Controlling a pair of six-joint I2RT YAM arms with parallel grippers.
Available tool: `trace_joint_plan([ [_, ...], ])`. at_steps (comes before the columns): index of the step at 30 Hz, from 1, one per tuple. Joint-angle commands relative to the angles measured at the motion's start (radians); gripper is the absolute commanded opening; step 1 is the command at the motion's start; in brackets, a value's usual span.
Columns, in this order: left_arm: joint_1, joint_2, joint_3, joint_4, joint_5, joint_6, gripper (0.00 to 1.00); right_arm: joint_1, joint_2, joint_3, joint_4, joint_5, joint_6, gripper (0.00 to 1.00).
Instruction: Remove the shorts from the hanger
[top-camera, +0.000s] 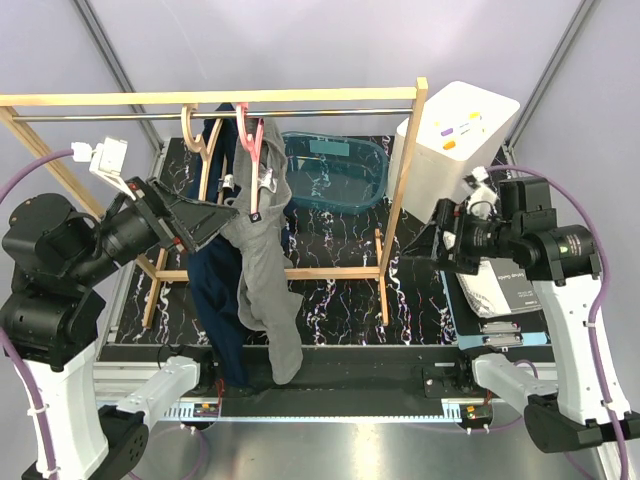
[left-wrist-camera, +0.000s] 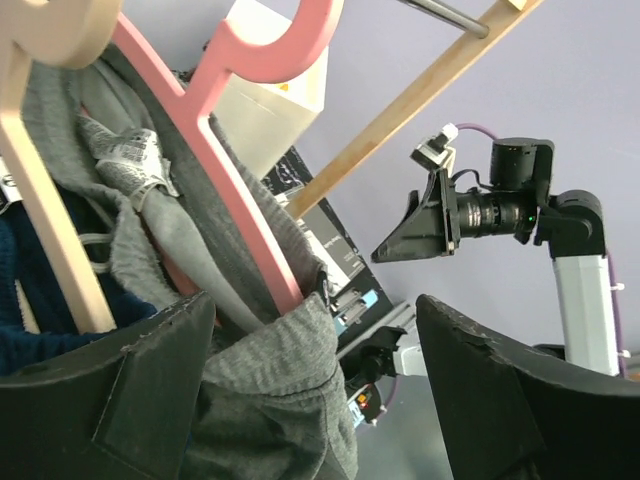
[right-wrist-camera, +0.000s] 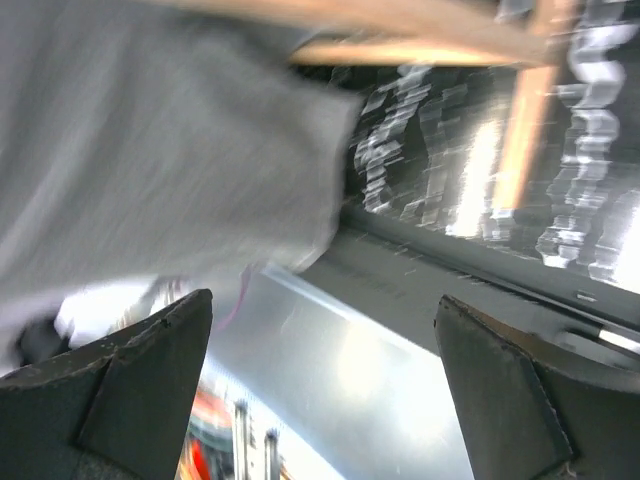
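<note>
The grey shorts (top-camera: 262, 270) hang off a pink hanger (top-camera: 250, 140) on the rack's rod, drooping low in front. The navy shorts (top-camera: 214, 300) hang beside them on a wooden hanger (top-camera: 192, 135). My left gripper (top-camera: 228, 212) is open at the grey waistband. In the left wrist view the grey shorts (left-wrist-camera: 270, 390) bunch between my open left gripper (left-wrist-camera: 312, 330), below the pink hanger (left-wrist-camera: 240, 200) and the white label (left-wrist-camera: 135, 160). My right gripper (top-camera: 408, 260) is open and empty, right of the rack. Its blurred view (right-wrist-camera: 322, 300) shows grey cloth (right-wrist-camera: 150, 130) at upper left.
The wooden rack (top-camera: 398, 200) with a metal rod spans the table. A clear blue tub (top-camera: 335, 170) sits behind it. A white box (top-camera: 455, 135) stands at the back right, and a printed booklet (top-camera: 505, 290) lies at the right edge.
</note>
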Motion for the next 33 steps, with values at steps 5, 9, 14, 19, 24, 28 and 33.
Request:
trace_joint_plan([
  [5, -0.010, -0.008, -0.012, 0.141, 0.065, -0.075, 0.81, 0.270, -0.044, 0.028, 0.153, -0.381, -0.086, 1.00],
  [9, -0.045, 0.017, -0.013, 0.152, 0.036, -0.098, 0.77, 0.347, -0.020, 0.022, 0.139, -0.370, -0.114, 1.00],
  [14, -0.244, 0.057, -0.018, 0.149, -0.182, -0.087, 0.73, 0.349, 0.011, 0.040, 0.137, -0.312, -0.116, 1.00],
  [19, -0.448, 0.149, 0.117, 0.037, -0.455, -0.023, 0.69, 0.347, 0.052, 0.092, 0.114, -0.259, -0.125, 1.00],
  [24, -0.466, 0.178, 0.159, -0.009, -0.546, 0.020, 0.65, 0.347, 0.059, 0.112, 0.113, -0.187, -0.114, 1.00],
  [28, -0.490, 0.199, 0.154, -0.033, -0.639, 0.028, 0.58, 0.347, 0.054, 0.103, 0.117, -0.154, -0.111, 1.00],
  [33, -0.516, 0.222, 0.201, -0.064, -0.754, 0.051, 0.51, 0.346, 0.048, 0.097, 0.119, -0.106, -0.106, 1.00],
])
